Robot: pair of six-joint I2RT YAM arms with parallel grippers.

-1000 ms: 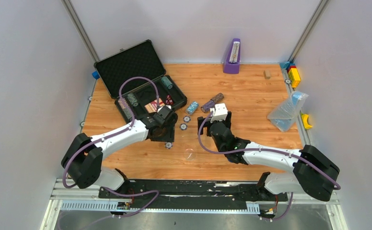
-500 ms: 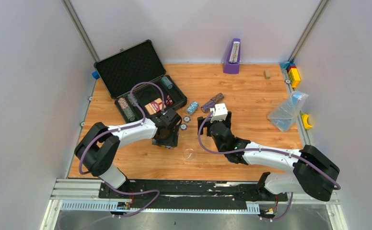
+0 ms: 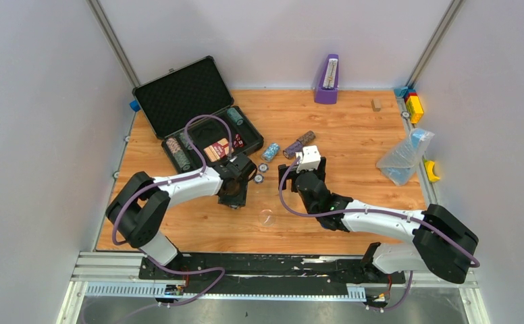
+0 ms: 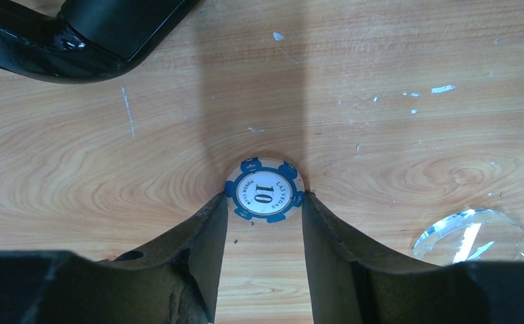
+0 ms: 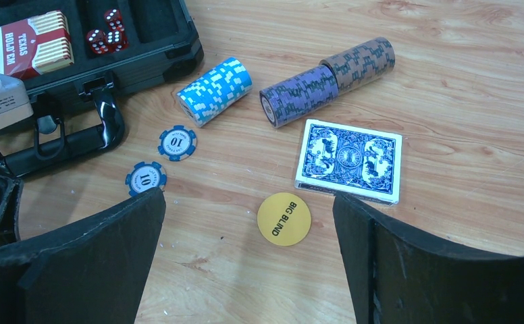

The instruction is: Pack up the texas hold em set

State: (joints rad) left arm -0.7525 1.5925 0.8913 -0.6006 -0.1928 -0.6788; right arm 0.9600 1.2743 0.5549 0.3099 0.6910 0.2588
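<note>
Blue-edged 10 chip (image 4: 265, 190) now pinched between left fingers (image 4: 202, 243), which widened then closed in. It lies flat on bench (image 4: 414, 54); case (image 3: 178, 94) open, upper left. The right fingers (image 5: 111, 256) are spread wide, empty. Lift next, likely.

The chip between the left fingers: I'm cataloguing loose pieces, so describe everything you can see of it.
The chip is a round, plastic-looking disc. Its white centre is printed LAS VEGAS POKER CLUB and 10, and its blue rim is broken by pale blocks. It lies flat, face up, on the wooden table, and the left fingers touch its rim on both sides.
</note>
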